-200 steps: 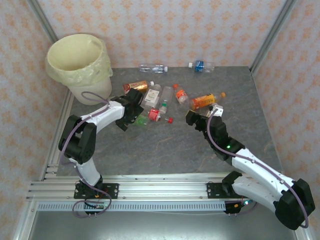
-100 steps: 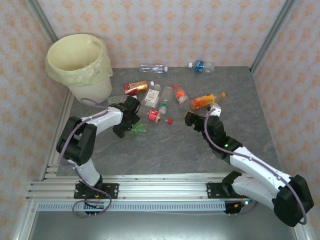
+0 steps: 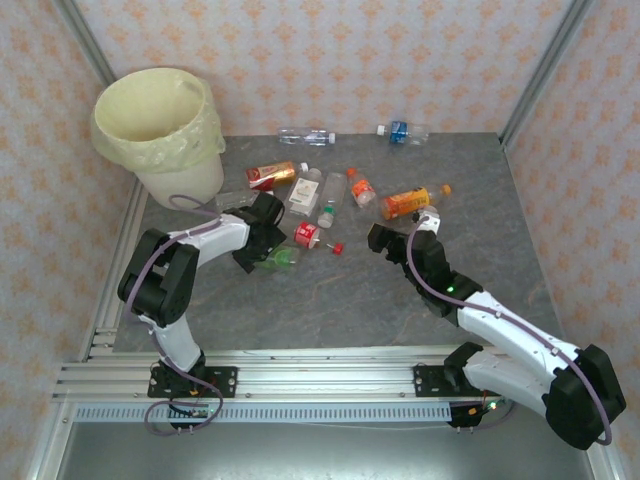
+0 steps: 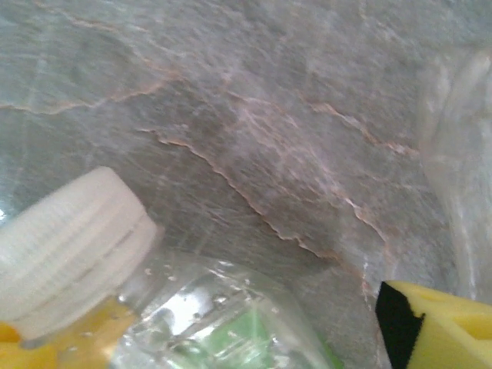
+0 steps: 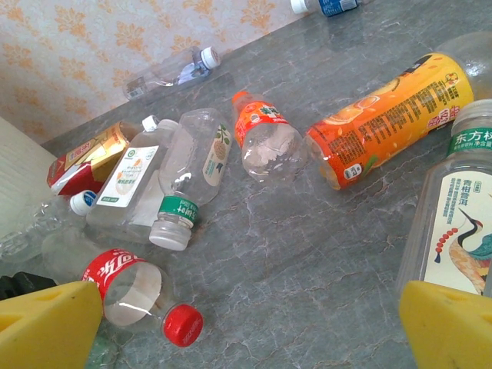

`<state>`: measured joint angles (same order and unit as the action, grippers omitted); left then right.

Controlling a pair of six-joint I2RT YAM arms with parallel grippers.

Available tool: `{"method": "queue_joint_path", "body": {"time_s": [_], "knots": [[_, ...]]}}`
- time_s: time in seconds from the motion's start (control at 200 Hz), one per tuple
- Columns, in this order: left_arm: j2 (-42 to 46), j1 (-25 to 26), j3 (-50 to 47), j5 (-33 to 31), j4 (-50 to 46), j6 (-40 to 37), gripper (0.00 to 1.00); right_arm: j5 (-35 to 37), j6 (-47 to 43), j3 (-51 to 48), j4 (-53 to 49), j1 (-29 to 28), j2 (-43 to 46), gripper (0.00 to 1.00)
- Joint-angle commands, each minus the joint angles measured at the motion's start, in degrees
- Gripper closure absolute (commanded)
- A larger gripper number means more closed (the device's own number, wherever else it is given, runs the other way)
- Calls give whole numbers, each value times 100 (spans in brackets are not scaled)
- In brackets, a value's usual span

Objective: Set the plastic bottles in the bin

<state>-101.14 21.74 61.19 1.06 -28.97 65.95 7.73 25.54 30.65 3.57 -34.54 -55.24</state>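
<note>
Left tool (image 3: 262,250) low on the grey marbled desk (image 3: 340,300), right tool (image 5: 246,327) spread wide

A clear plastic bottle with white cap and green label (image 4: 215,323) sits between the left one's yellow fingers (image 4: 446,330); I can't tell if it's pinched. Right one's empty, a crane-label bottle (image 5: 461,207) just beside one finger. The cream round bin with yellow bag liner (image 3: 185,180) stands back-left, near the left tool.
</note>
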Motion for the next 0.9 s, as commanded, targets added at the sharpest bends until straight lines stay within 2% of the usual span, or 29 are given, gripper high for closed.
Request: {"method": "queue_joint_path", "body": {"time_s": [0.0,0.225,0.385,0.595,0.806,0.896], "knots": [[70,31,170,-183,58,-219,20,26,43,159,37,28,-39,1],[209,41,219,-303,57,-691,38,-17,-30,136,118,31,-170,1],[462,37,54,-409,238,-900,45,-14,-85,171,121,27,-258,1],[773,37,27,-639,172,-1225,45,-334,-339,173,363,27,-420,1],[1200,-86,101,-1029,-148,-1374,45,-1512,-1261,235,735,27,-985,1],[1410,-156,121,-1062,-215,-1448,45,-1745,-1405,363,696,20,-1226,1]]}}
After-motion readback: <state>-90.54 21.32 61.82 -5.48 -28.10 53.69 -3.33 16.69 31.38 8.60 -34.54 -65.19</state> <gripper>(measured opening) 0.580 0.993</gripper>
